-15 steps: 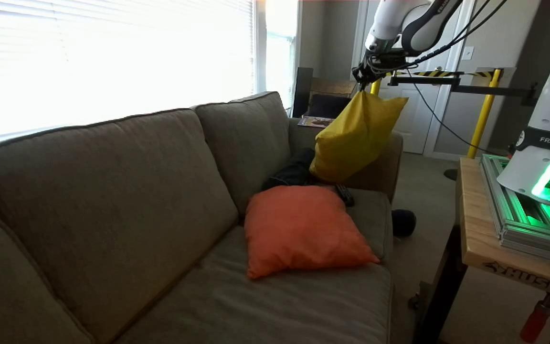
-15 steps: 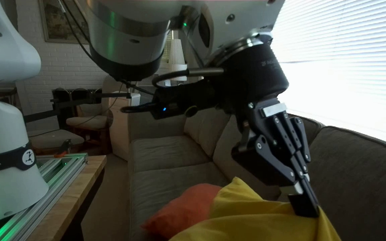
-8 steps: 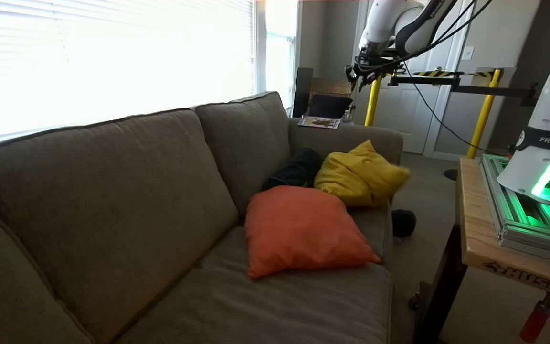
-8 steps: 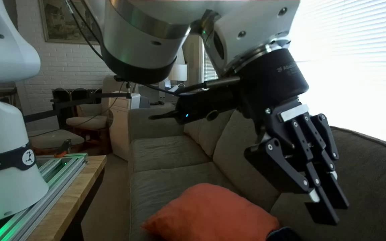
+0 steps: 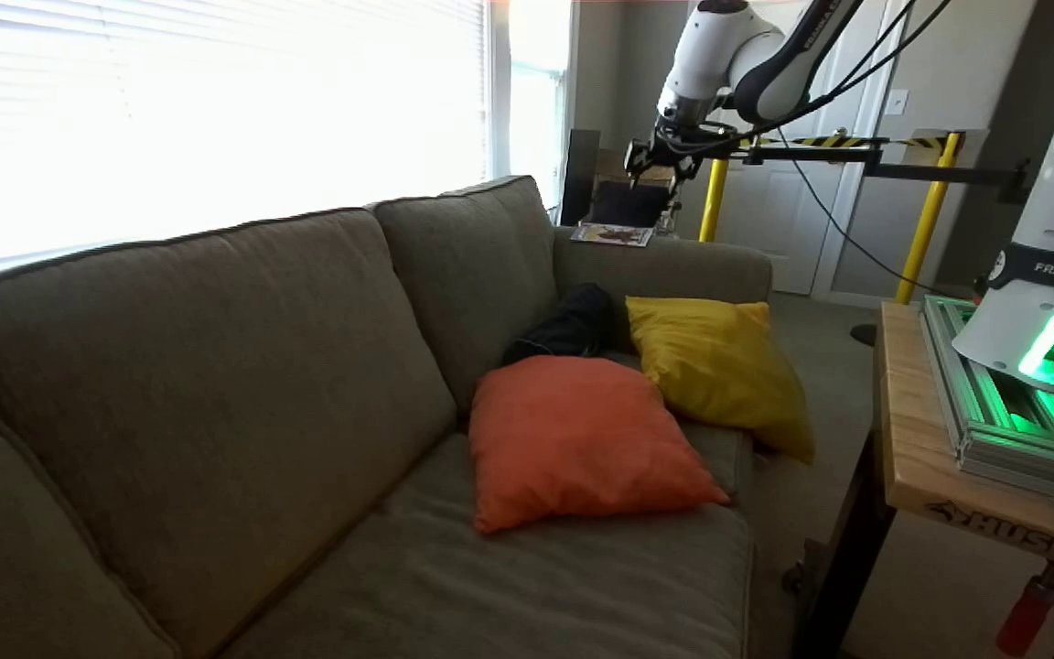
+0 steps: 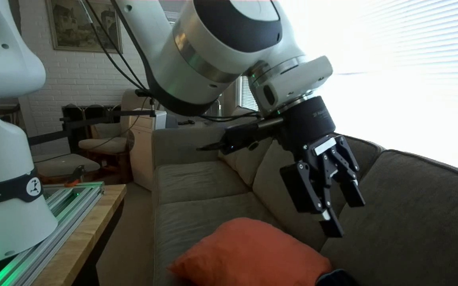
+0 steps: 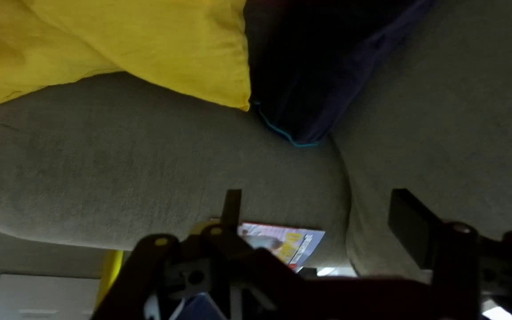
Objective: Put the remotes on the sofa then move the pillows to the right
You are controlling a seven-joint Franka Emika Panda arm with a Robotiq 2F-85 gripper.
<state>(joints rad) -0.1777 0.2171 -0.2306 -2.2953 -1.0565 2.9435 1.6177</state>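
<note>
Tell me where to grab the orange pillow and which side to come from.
Best bet: pinch the corner of the orange pillow nearest the front edge of the sofa, coming down from above. That corner tapers thin and lies uncovered; the middle bulges, so probably pinches poorly. In an exterior view, the yellow pillow and a dark bundle crowd its far side.

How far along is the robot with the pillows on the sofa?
Looks done: the yellow pillow lies beside the armrest of the sofa, one corner reaching past the front edge. In progress: nothing is gripped; the open hand hangs in the air above the sofa. Probably left: the orange-red pillow, which lies farther from that armrest. Cannot confirm: the remotes, because none shows in these views.
</note>
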